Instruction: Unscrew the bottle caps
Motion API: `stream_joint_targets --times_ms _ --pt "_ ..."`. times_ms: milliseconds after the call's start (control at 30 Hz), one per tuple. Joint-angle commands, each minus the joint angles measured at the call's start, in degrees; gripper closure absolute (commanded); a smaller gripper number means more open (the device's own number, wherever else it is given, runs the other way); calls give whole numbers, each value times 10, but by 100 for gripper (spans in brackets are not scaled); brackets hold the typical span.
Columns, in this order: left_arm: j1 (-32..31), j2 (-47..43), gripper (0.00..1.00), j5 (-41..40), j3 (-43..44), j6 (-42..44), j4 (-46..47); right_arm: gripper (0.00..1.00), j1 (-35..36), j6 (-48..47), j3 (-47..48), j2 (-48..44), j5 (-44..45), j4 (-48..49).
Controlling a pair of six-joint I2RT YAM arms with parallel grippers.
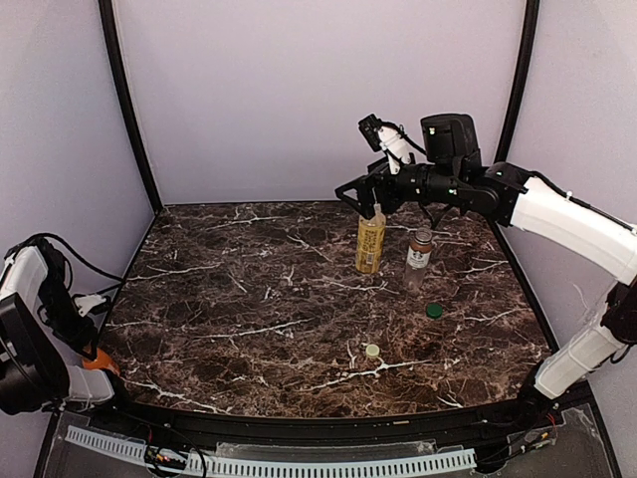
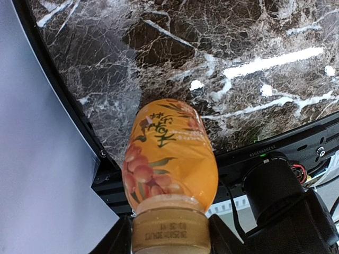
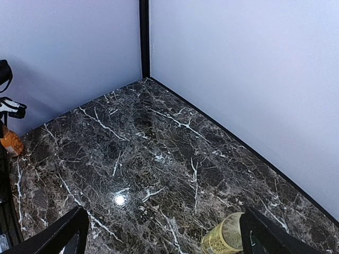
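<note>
My left gripper [image 2: 169,235] is shut on the golden tan cap [image 2: 170,225] of the squat orange bottle [image 2: 169,153]. It holds the bottle at the table's near left corner [image 1: 98,360]. My right gripper [image 1: 360,197] is open and empty, just above the top of the tall yellow-labelled bottle [image 1: 370,244]. That bottle's top shows by the right finger [image 3: 265,235] in the right wrist view [image 3: 225,241]. The short clear bottle [image 1: 418,257] stands to the right of the yellow one. The dark green cap [image 1: 434,310] and the pale cream cap [image 1: 372,351] lie loose on the table.
The dark marble table [image 1: 249,299] is enclosed by pale walls at the back and sides, with black posts in the corners. A black rail [image 2: 275,151] runs along the near edge. The orange bottle shows far left in the right wrist view [image 3: 10,142].
</note>
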Motion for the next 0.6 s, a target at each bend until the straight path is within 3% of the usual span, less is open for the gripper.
stream_joint_targets --times_ms 0,200,300,433,533,567 --pt "4 5 57 15 -3 5 -32 1 6 -6 6 -2 0 8" --pt "4 8 97 33 3 10 -39 1 5 -7 4 -6 -3 8" --pt "4 16 99 55 16 11 -52 1 6 -17 6 -7 -17 9" --pt "-4 57 99 126 114 -8 -108 1 6 -37 -3 -14 -63 32" --pt "-62 84 99 187 249 -59 -147 2 13 -52 -26 -22 -117 65" --pt "-110 93 99 186 273 -73 -150 3 19 -62 -33 -22 -129 76"
